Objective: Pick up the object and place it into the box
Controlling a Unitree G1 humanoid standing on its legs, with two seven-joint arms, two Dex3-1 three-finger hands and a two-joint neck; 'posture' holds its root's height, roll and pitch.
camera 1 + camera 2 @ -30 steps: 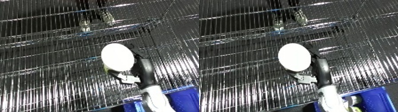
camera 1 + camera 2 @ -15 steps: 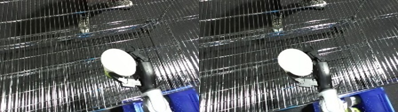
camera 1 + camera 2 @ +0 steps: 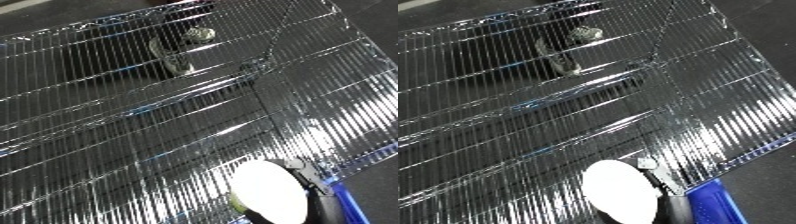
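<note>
Right eye view shows your right robot hand [image 3: 664, 187] gripping the white round object [image 3: 620, 192], the blue bin [image 3: 713, 202] just beside it at lower right.

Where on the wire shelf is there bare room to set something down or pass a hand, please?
Most of the wire shelf is bare: the whole stretch left of the white round object and above it. It is crowded only at the lower right, where the right hand holds that object beside the blue bin.

Right hand [image 3: 664, 192] low at the view's right, black fingers curled round the edge of a white round object [image 3: 620, 191], wrist running off the bottom edge. Left hand nowhere in sight.
</note>
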